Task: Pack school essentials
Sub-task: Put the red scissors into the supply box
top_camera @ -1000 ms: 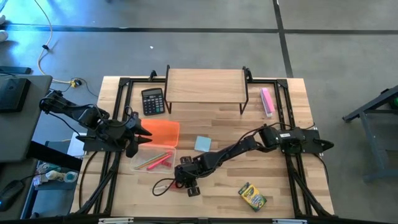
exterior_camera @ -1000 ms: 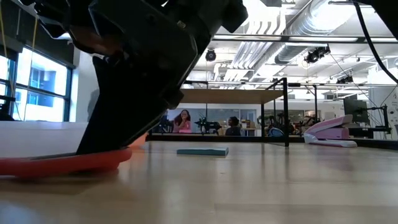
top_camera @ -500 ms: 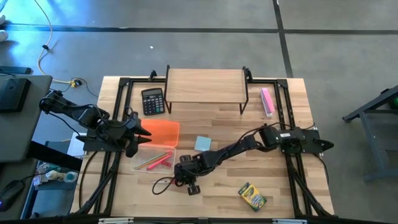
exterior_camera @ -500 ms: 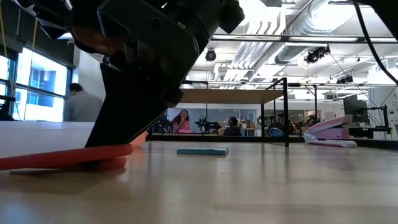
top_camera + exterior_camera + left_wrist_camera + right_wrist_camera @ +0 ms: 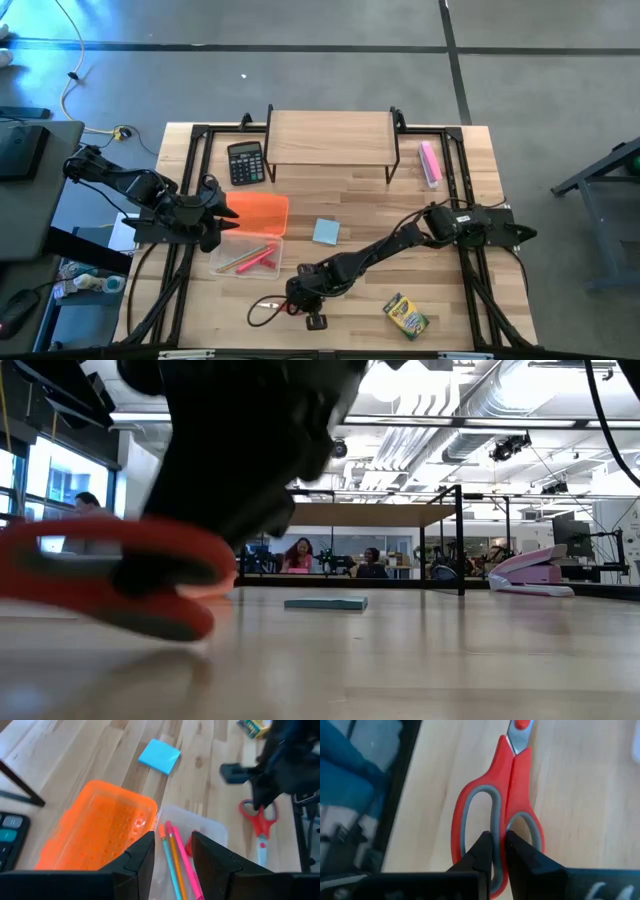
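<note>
The red-handled scissors (image 5: 495, 785) lie near the table's front edge (image 5: 268, 308), with my right gripper (image 5: 499, 852) shut on their handles. A clear box (image 5: 247, 257) holds a pink pen (image 5: 186, 865), thin green and orange pencils (image 5: 170, 855) and a small red eraser (image 5: 189, 845). Its orange lid (image 5: 258, 212) lies beside it. My left gripper (image 5: 175, 852) hovers open above the box, with nothing between its fingers. The light blue notepad (image 5: 326, 231) and the crayon box (image 5: 405, 315) lie flat on the table. My right gripper pinches the two inner bars of the handle loops (image 5: 501, 820) where they meet, one finger (image 5: 482, 850) in each loop. The fingers slant down from the table's right and lie along the scissors. The handle end (image 5: 110, 580) is tipped up; whether the blades touch the table, I cannot tell.
A black calculator (image 5: 245, 162) and a wooden shelf (image 5: 330, 138) stand at the back. A pale pink stapler (image 5: 429, 162) lies at the back right. Black frame rails run along both table sides. Bare wood lies between the notepad and the crayon box.
My right gripper has gone toward the table's near edge and a little up. The scissors' handle end, which lay flat on the table, has risen and tipped up with it. My left gripper has stayed in place.
</note>
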